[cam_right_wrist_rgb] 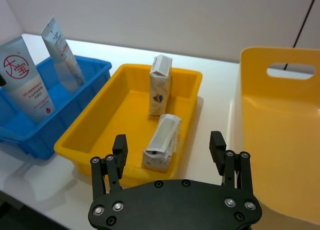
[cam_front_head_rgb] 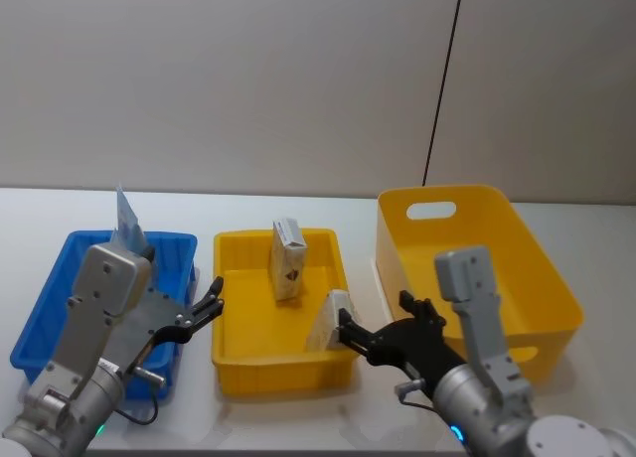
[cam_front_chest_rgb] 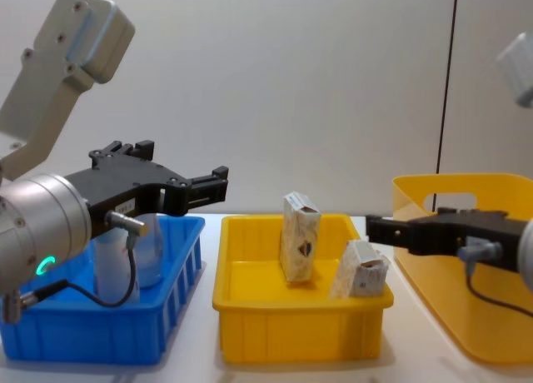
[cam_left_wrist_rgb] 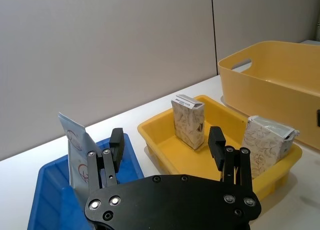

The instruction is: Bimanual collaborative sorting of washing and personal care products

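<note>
pre-pick - both grippers open, empty. left gripper [cam_front_head_rgb: 214, 296] hovers by the blue bin [cam_front_head_rgb: 40, 330] holding the tubes [cam_right_wrist_rgb: 25, 85]; right gripper [cam_front_head_rgb: 348, 333] is beside the leaning carton [cam_front_head_rgb: 326, 318] in the yellow tray [cam_front_head_rgb: 283, 375]. next, probably: right straddles that carton, then clamps.

On the white tabletop [cam_front_head_rgb: 298, 204], in a row with narrow strips of bare surface between: a blue plastic bin [cam_front_head_rgb: 169, 240] at the left, a shallow yellow tray [cam_front_head_rgb: 283, 373] in the middle, a taller yellow bin [cam_front_head_rgb: 517, 268] with a handle cut-out at the right.
</note>
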